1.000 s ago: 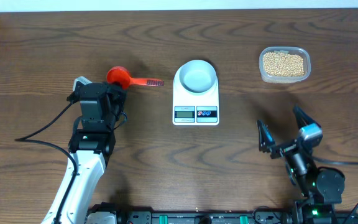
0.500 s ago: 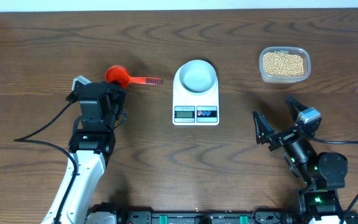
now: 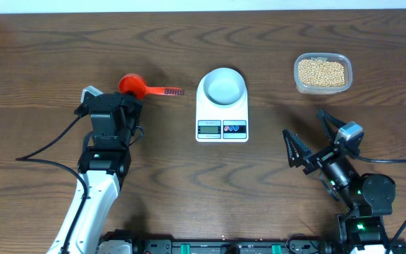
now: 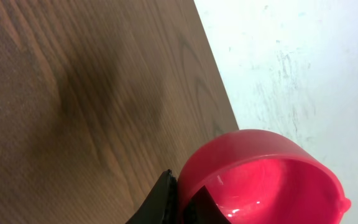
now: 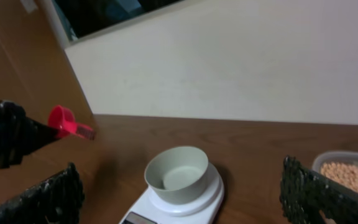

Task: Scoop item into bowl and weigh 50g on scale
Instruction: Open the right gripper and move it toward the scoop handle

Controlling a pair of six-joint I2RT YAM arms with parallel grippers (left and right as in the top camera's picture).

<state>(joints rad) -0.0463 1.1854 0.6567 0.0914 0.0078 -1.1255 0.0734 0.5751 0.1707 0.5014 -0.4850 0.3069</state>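
The pale bowl (image 3: 222,86) stands empty on the white scale (image 3: 222,128) at mid-table; both show in the right wrist view, the bowl (image 5: 178,174) on the scale (image 5: 166,210). The tan beans (image 3: 321,72) fill a clear tub at the far right, also in the right wrist view (image 5: 353,175). My left gripper (image 3: 124,101) is shut on the cup rim of a red scoop (image 3: 129,85), seen close in the left wrist view, jaws (image 4: 180,200) on the scoop (image 4: 266,180). My right gripper (image 3: 305,127) is open and empty, right of the scale, its fingers (image 5: 180,165) framing the bowl.
The clear tub (image 3: 345,79) sits near the table's far right. The scoop's handle (image 3: 169,92) points right toward the scale. A pale wall (image 5: 241,62) rises behind the table's far edge. Cables trail from both arms at the near side.
My right gripper has moved forward and left toward the scale, staying open. The red scoop in my left gripper has hardly moved.
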